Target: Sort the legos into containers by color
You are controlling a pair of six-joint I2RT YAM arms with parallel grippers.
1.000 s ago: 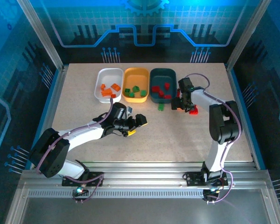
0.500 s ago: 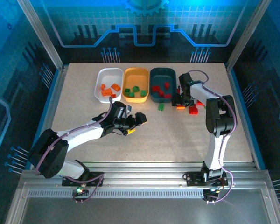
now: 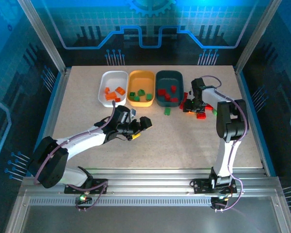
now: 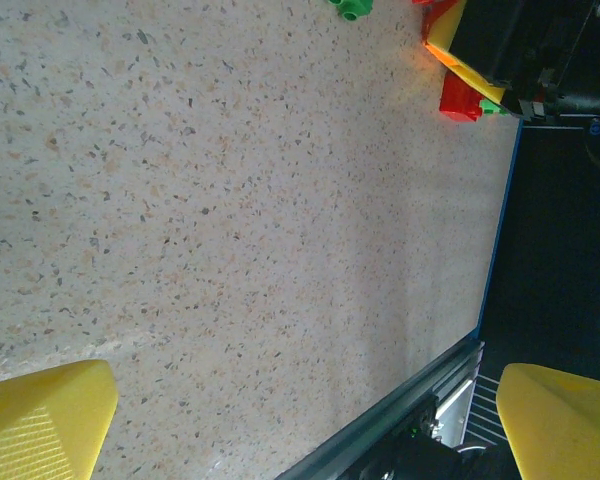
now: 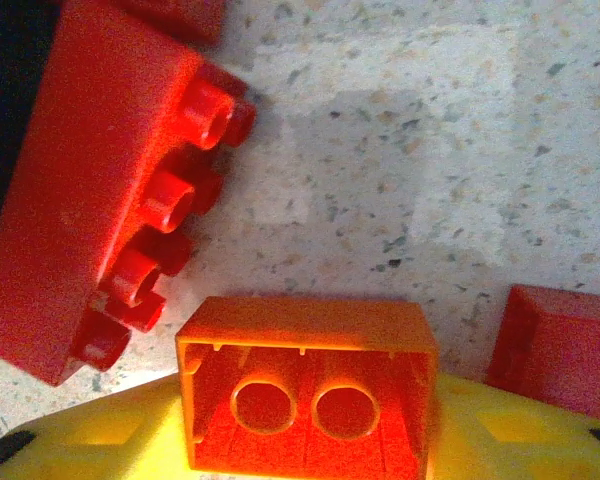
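Three containers stand in a row at the back: white [image 3: 105, 79] with orange legos, orange-yellow [image 3: 141, 76] with green ones, dark teal [image 3: 169, 76] with red ones. My right gripper [image 3: 190, 106] [image 5: 305, 440] is low over the table right of the teal tray, closing on an orange lego [image 5: 305, 340] whose hollow underside faces the camera. A long red lego [image 5: 100, 190] lies just left of it and another red one [image 5: 560, 350] to the right. My left gripper [image 3: 138, 128] [image 4: 305, 430] hovers open at mid-table, nothing between its yellow fingertips [image 4: 45, 420].
Loose legos lie around the right gripper: a green one [image 3: 168, 111] [image 4: 350, 8], a red one [image 3: 201, 115] [image 4: 460, 100], a small green one [image 3: 214, 111]. The table's right edge [image 4: 500, 230] runs some way to their right.
The right gripper has shifted slightly over the loose bricks and its jaws have narrowed onto the orange lego. The left arm has barely moved.
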